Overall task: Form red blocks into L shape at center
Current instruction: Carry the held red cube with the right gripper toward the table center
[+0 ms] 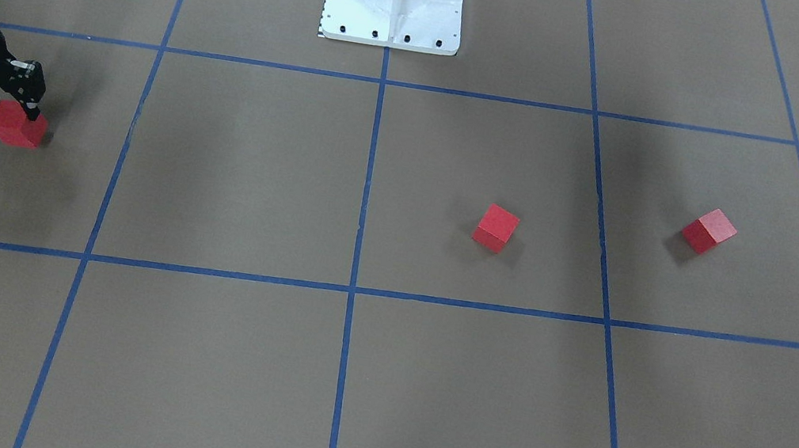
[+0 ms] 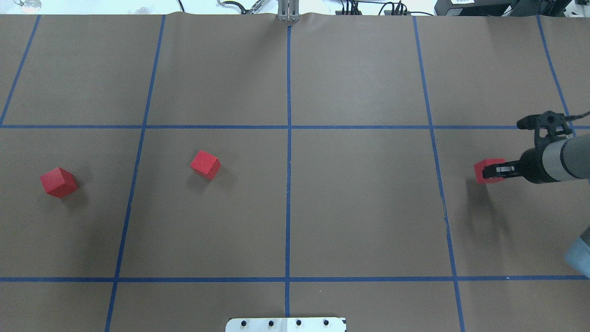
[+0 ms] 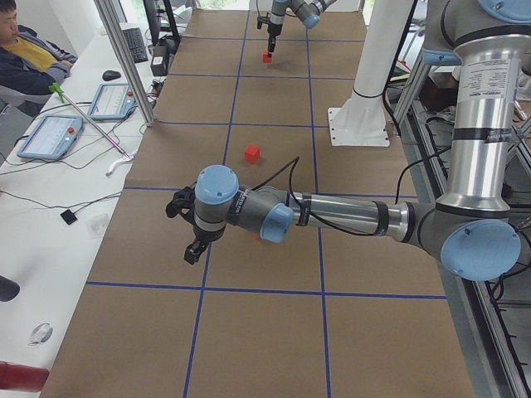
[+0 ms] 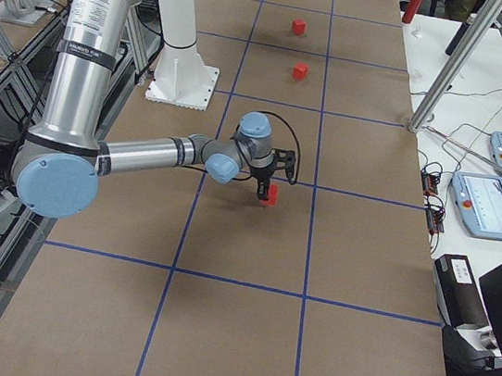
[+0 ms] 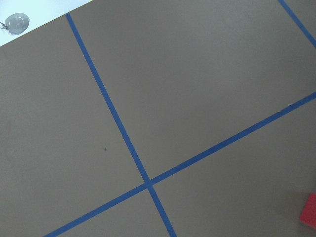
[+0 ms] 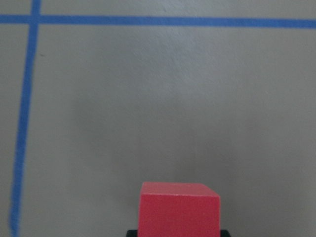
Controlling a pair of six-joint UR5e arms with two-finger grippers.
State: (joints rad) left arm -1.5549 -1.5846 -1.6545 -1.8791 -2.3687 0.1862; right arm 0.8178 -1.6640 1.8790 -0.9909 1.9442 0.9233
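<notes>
Now the right gripper pinches one red block

Firstly, from the front camera, the right gripper point(image 1: 12, 113) has its jaws pressed on a small solid red cube, the held red block point(image 1: 17, 130), which sits between them. The middle red block point(image 1: 496, 228) and the outer red block point(image 1: 709, 230) lie well apart from those jaws, past the middle blue tape line point(image 1: 367, 187) on the flat brown table point(image 1: 240, 167).

From overhead, the held red block point(image 2: 481, 171) pokes out past the jaw tips.

From the left end, the left gripper point(image 3: 192, 249) hangs over the table. I cannot tell if its jaws are spread or pressed together.

From the right end, the held red block point(image 4: 271, 196) is at the jaw tips.

The left wrist camera shows a red corner point(image 5: 310, 216) at its edge. Which block it is, I cannot tell.

The right wrist camera shows the held red block point(image 6: 178, 207) right between the jaws.
</notes>
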